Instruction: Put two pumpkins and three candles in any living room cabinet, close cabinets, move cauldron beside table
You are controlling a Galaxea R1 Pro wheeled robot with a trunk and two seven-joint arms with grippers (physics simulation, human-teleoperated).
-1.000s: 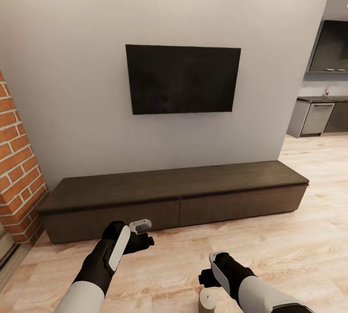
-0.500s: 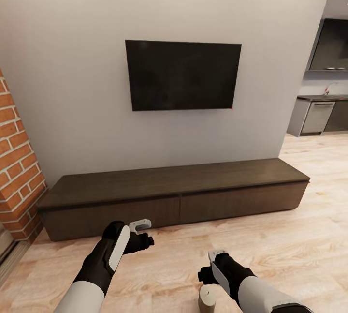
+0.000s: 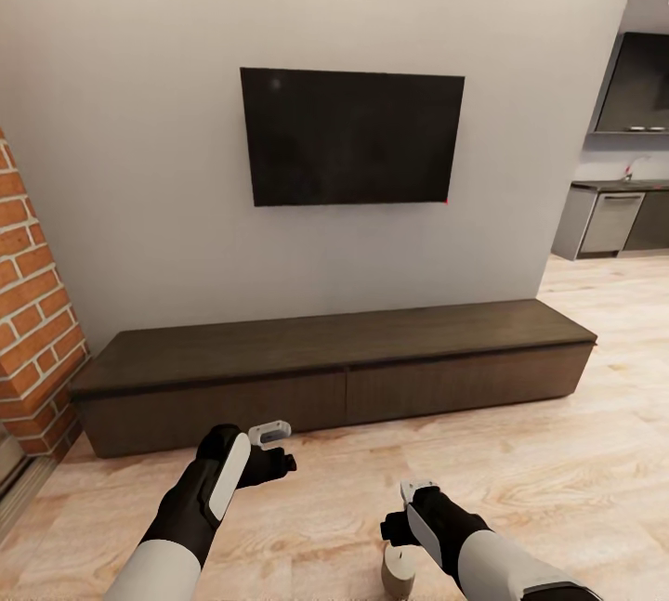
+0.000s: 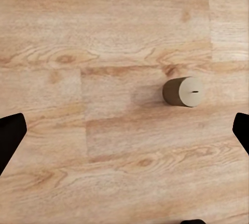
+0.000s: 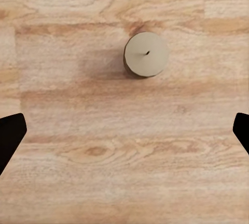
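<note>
1. Nearest to me, a candle [image 3: 400, 571] stands upright on the wooden floor [image 3: 557, 480] at the bottom edge of the head view, just beside my right gripper [image 3: 412, 501]. From the right wrist camera I look almost straight down on the candle [image 5: 146, 54]: a pale round top with a tiny dark wick, nothing touching it.
2. My right gripper has its fingers spread wide. In the right wrist view the two dark fingertips [image 5: 10, 135] sit at opposite edges of the picture, with bare floor [image 5: 124, 146] between them, and the candle lies beyond the gap, apart from both.
3. My left gripper [image 3: 271, 449] hangs above the floor a little farther forward, on my left. Its fingers are also spread wide; in the left wrist view the dark fingertips [image 4: 10, 135] show at either edge, holding nothing. That camera sees the candle [image 4: 183, 92] from an angle, side wall and top both visible, standing alone on the planks [image 4: 104, 156].
4. Beyond both grippers the cabinet [image 3: 334, 378] runs long and low along the wall, dark brown, with both wide drawer fronts flush and shut. Its top is bare wood.
5. Above the cabinet a black TV [image 3: 351, 137] is mounted on the grey wall [image 3: 139, 164].
6. A brick column [image 3: 32, 304] stands at the cabinet's left end.
7. Farthest off, at the right, a kitchen [image 3: 623, 202] with dark cupboards opens past the wall's end.
</note>
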